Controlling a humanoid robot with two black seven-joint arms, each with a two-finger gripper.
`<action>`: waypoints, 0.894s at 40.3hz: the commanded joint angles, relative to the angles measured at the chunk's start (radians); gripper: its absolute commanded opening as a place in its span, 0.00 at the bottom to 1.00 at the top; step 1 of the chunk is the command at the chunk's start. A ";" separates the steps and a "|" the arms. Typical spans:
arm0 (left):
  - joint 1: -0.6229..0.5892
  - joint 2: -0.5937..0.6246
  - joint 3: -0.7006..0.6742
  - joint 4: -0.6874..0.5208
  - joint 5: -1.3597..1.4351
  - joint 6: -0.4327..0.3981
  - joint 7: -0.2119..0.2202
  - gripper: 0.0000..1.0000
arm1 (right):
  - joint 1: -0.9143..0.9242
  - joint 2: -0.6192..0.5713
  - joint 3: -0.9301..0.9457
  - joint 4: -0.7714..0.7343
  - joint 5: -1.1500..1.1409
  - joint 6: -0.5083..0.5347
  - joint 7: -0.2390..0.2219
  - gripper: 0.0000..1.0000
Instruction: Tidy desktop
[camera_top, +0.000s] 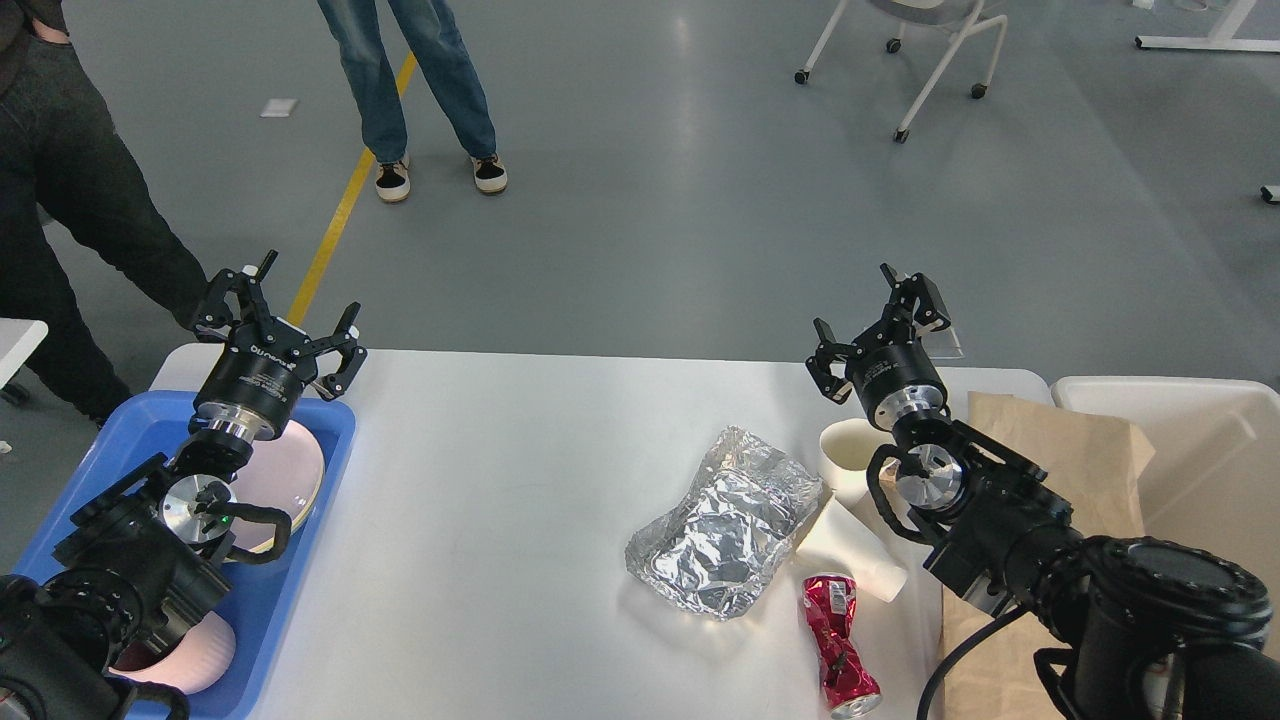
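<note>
The white desktop (500, 480) carries a crumpled sheet of foil (725, 520), two white paper cups (848, 455) (850, 552), a crushed red can (838, 640) and a brown paper bag (1060, 450), all on its right half. My left gripper (285, 305) is open and empty above the far end of the blue tray (130, 440). My right gripper (880, 315) is open and empty above the desktop's far right edge, behind the cups.
The blue tray holds a pink plate (290, 470) and a pink bowl (185, 650). A cream bin (1210, 440) stands right of the desktop. Two people (420, 90) (70, 180) stand beyond the far left corner. A wheeled chair (920, 40) is far behind.
</note>
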 joint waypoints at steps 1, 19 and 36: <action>0.000 0.000 0.000 0.000 0.001 0.001 0.001 0.96 | 0.000 0.000 0.000 0.000 0.000 0.000 0.000 1.00; 0.002 0.002 -0.003 0.000 0.001 -0.003 0.000 0.96 | 0.000 0.000 0.000 0.000 0.000 0.000 0.000 1.00; 0.031 -0.002 -0.022 -0.010 -0.006 -0.005 -0.009 0.96 | 0.000 0.000 0.000 0.000 0.000 0.000 0.000 1.00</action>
